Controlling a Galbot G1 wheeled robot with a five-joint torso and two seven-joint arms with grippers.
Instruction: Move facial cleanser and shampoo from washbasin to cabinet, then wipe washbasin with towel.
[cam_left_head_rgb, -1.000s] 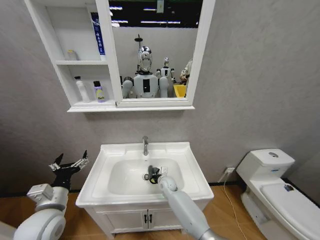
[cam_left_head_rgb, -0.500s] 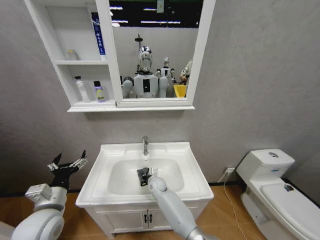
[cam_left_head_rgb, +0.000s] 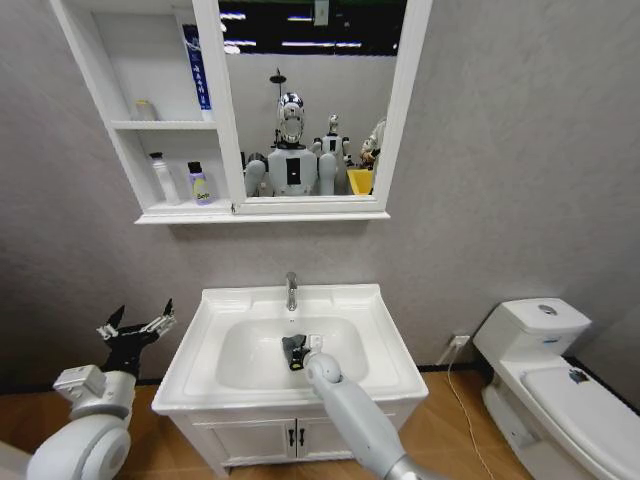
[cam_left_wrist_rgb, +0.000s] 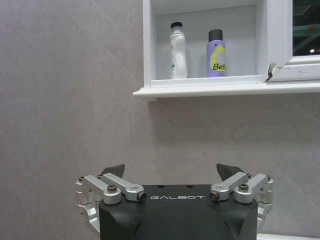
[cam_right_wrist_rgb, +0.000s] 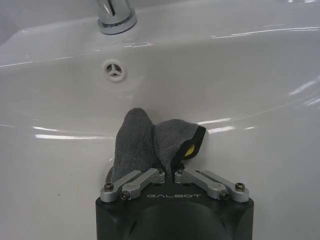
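Low in the bowl of the white washbasin, my right gripper presses down, shut on the dark grey towel. The right wrist view shows the towel bunched between the gripper and the basin wall, below the tap. My left gripper hangs open and holding nothing, left of the basin; its wrist view faces the cabinet. On the cabinet's lowest shelf stand a white bottle and a purple bottle. I cannot tell which is the facial cleanser or the shampoo.
A chrome tap rises at the basin's back edge. A blue tube stands on the cabinet's top shelf. A white toilet sits to the right, the two-door vanity cupboard below the basin, and a grey wall behind.
My right gripper swept the towel a little to the left in the basin bowl, then came back slightly to the right. The left arm stayed in place.
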